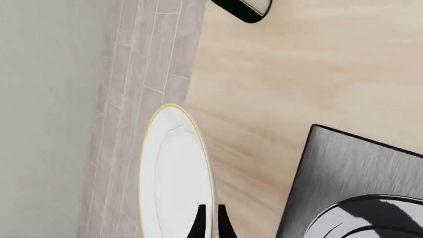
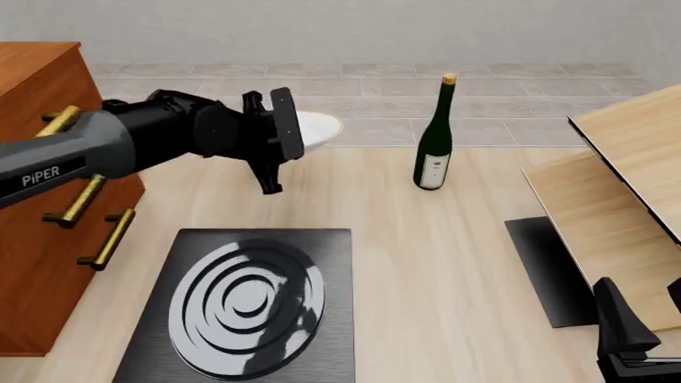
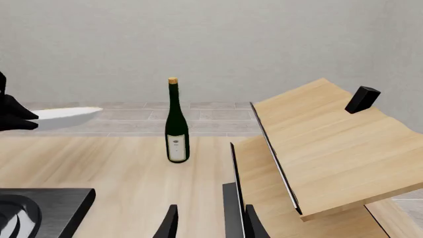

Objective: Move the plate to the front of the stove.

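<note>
Two arms share the wooden table (image 2: 447, 263), and only the left one carries anything. The left gripper (image 1: 211, 220) is closed on the rim of the plate (image 1: 175, 173), its two dark fingertips (image 1: 198, 223) pinching the white disc near the yellow-gold edge. In the front view the plate (image 2: 315, 128) pokes out beyond the gripper's body, held up in the air over the far part of the table, beyond the stove (image 2: 250, 307) and well apart from it. Seen from the right wrist camera, the plate (image 3: 66, 116) appears as a thin, nearly level sliver, so its face lies close to horizontal; it reaches from the gripper toward the wine bottle (image 2: 434, 136), which stands upright to its right with clear space between them.

The stove lies flat at the near left of the table, beside an orange-brown drawer cabinet (image 2: 43, 159). A tilted wooden rack (image 2: 617, 207) fills the right side, with a plain black mat (image 2: 548, 267) partly under it.

The right gripper (image 3: 208, 223) hangs low at the near right, its fingers parted and holding nothing.
</note>
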### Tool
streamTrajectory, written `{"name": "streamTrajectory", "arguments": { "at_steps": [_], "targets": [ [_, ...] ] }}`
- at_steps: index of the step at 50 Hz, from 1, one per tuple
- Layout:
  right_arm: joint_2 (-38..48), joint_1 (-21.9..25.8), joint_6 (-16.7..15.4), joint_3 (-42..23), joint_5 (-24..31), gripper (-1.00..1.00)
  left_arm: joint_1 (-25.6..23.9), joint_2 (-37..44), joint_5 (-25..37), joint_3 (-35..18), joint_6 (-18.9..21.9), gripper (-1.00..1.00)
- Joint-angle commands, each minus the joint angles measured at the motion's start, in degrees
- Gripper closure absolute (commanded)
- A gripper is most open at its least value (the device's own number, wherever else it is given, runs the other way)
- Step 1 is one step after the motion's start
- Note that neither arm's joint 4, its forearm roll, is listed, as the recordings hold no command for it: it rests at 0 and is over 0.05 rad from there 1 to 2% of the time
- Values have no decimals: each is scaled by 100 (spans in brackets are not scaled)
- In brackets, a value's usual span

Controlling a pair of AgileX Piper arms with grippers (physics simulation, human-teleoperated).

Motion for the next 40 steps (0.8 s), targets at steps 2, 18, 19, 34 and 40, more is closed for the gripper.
{"name": "streamTrajectory", "arguments": {
  "at_steps": [2, 18, 19, 34, 40],
  "targets": [
    [2, 1, 1, 0, 0, -100, 34, 322, 31, -285, -161, 100],
    [-2, 1, -1, 0, 0, -100, 117, 574, -152, -169, -219, 100],
    [-2, 0, 0, 0, 0, -100, 130, 608, -165, -208, -236, 100],
    [1, -1, 1, 0, 0, -100, 285, 870, -136, -373, -213, 100],
    [0, -2, 2, 0, 0, -100, 352, 999, -129, -512, -262, 100]
  ]
}}
